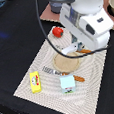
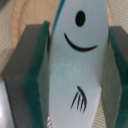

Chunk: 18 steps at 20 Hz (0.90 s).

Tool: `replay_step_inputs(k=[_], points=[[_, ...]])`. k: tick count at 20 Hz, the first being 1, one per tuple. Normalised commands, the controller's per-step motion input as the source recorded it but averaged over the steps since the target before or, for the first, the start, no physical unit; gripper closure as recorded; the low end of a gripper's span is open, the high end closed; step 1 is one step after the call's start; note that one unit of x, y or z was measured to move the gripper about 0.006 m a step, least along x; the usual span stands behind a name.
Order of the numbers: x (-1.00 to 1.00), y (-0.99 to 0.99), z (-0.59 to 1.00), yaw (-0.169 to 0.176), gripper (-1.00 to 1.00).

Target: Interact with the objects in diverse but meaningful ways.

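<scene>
Between my green pads (image 2: 39,75) sits the white elongated piece (image 2: 75,70), a fish-like shape with a painted eye and smile, and my end effector (image 2: 75,75) clamps it from both sides. Over the tan plate (image 1: 68,63) at frame centre I hang. Upper centre lies the red pepper (image 1: 57,31); lower left, the yellow box (image 1: 35,81); lower centre, the white carton (image 1: 68,83).

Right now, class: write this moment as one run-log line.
gripper: shut on white fish-shaped toy | position: over tan round plate | yellow box, red pepper: untouched on mat
</scene>
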Motion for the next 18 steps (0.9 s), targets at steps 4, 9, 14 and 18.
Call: replay_step_inputs(k=[4,9,14,18], points=[[-0.29,-0.11,-0.32,0.000,1.00],[-0.03,0.15,-0.22,0.003,1.00],[-0.10,0.22,-0.29,0.015,1.00],[-0.26,0.05,-0.37,0.013,1.00]])
